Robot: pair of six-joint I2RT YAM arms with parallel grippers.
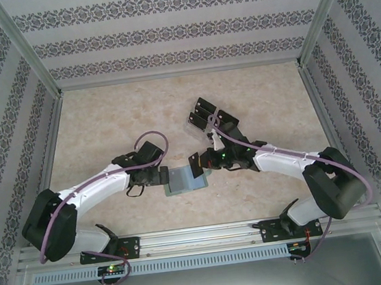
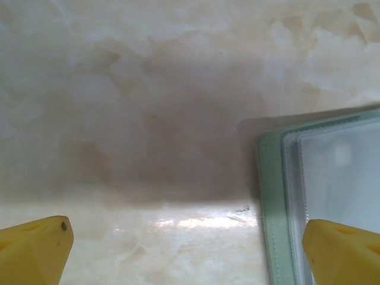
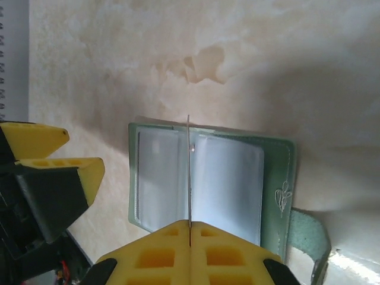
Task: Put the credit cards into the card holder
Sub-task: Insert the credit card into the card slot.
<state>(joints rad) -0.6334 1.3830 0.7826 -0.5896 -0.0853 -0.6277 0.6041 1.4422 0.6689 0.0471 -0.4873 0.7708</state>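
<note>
— Right wrist view: what is the right gripper (image 3: 189, 230) doing?
— It's clamped on one credit card (image 3: 189, 172), held edge-on and upright over the open card holder (image 3: 228, 178) on the bench (image 3: 249, 59).
— And the left gripper (image 2: 190, 255)?
— Its fingers are wide apart, low at the holder's left side. More credit cards (image 1: 204, 108) sit further back.

The green card holder (image 1: 180, 182) lies open, one black card (image 1: 195, 163) upright over it, other credit cards (image 1: 204, 112) beyond.
</note>
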